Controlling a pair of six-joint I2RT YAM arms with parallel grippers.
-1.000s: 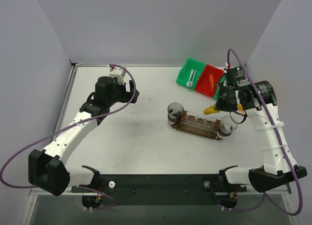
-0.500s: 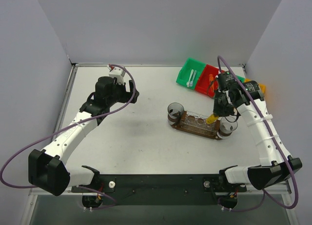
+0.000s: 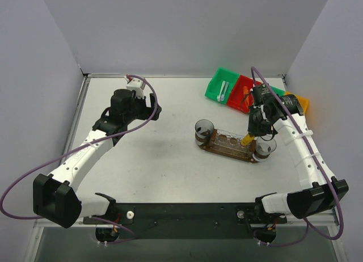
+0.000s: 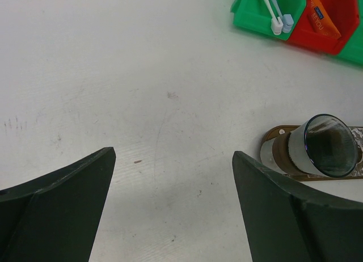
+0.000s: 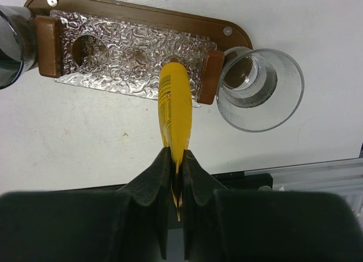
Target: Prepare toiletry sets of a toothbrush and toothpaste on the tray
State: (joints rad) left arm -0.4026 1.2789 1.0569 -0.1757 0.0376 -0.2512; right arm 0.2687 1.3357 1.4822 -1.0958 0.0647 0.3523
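The dark brown wooden tray (image 3: 218, 148) lies right of centre, with a glass cup at its left end (image 3: 204, 129) and a clear cup at its right end (image 3: 264, 148); I see nothing inside either. My right gripper (image 3: 253, 127) is shut on the flat tail of a yellow toothpaste tube (image 3: 247, 139). In the right wrist view the tube (image 5: 174, 103) points from the gripper (image 5: 176, 159) to the tray's right end (image 5: 136, 15), beside the clear cup (image 5: 260, 89). White toothbrushes (image 3: 223, 90) lie in the green bin. My left gripper (image 3: 153, 110) is open over bare table, far left of the tray.
A green bin (image 3: 214, 85), a red bin (image 3: 238, 101) holding an orange tube (image 3: 245, 93), and a yellow bin (image 3: 300, 102) stand in a row at the back right. The left wrist view shows the left cup (image 4: 332, 146) past the right finger (image 4: 283, 216).
The right gripper has carried the yellow tube from beside the bins down and left to the tray's right end. The left arm has not moved.
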